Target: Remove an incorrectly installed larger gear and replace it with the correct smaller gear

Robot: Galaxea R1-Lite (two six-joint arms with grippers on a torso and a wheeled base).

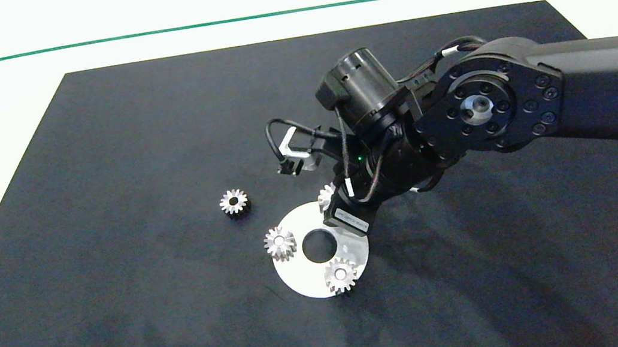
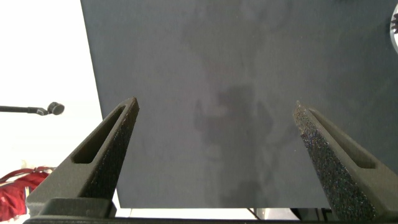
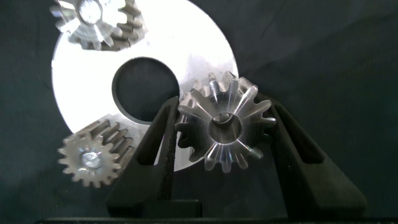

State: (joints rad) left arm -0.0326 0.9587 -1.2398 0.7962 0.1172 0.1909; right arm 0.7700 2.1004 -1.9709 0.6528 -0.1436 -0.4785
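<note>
The right gripper (image 3: pixel 227 134) has its two fingers clamped on a silver gear (image 3: pixel 225 124), one pad on each side of the teeth, held at the edge of the round silver plate (image 3: pixel 199 50). In the head view that gear is mostly hidden under the arm (image 1: pixel 516 96), only part of it showing at the plate's far edge. I cannot tell whether it is the larger gear or a smaller one. Two gears sit on the plate beside its centre hole (image 3: pixel 143 87): one (image 1: pixel 279 242) at the left rim, one (image 1: pixel 340 275) at the near rim. A loose gear (image 1: pixel 234 202) lies on the dark mat (image 1: pixel 123 314), apart from the plate. A white label (image 1: pixel 352 220) on the wrist bears print too small to read. The left gripper (image 2: pixel 214 127) hangs spread wide over bare mat, holding nothing.
</note>
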